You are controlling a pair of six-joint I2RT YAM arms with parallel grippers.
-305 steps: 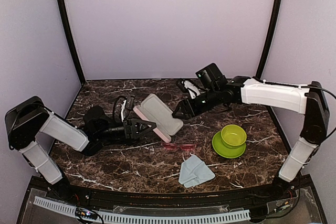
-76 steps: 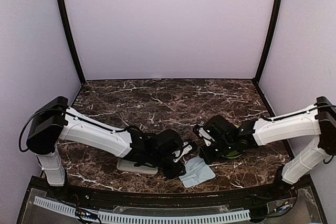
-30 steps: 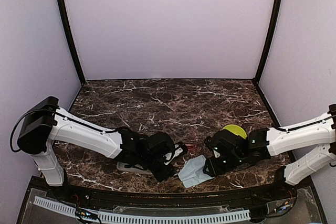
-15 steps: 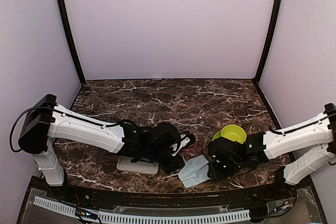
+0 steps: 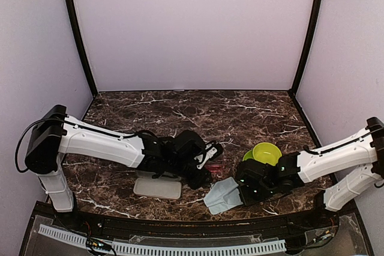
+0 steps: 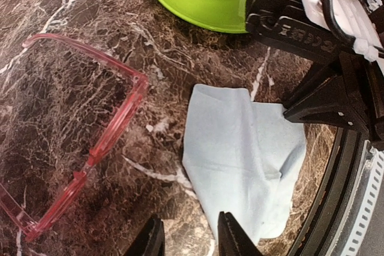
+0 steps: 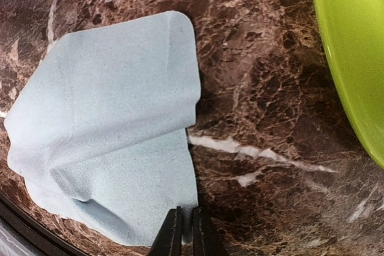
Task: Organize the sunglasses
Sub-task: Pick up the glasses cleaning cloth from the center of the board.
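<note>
The red-pink sunglasses lie unfolded on the marble, free of both grippers. My left gripper hovers just near of them, open with nothing between its fingers; its right fingertip overlaps the edge of a light blue cloth. My right gripper sits low at the cloth's right edge, shut on that edge. In the left wrist view, the right gripper's black body stands over the cloth's far side.
A lime bowl on a green plate stands right of the sunglasses, behind the right wrist. A pale oblong case lies under the left forearm near the front edge. A black rail runs along the table front.
The left jaws have partly closed and the left wrist has drawn back from the front edge, leaving the red sunglasses on the marble. The right gripper has closed on the cloth's edge.
</note>
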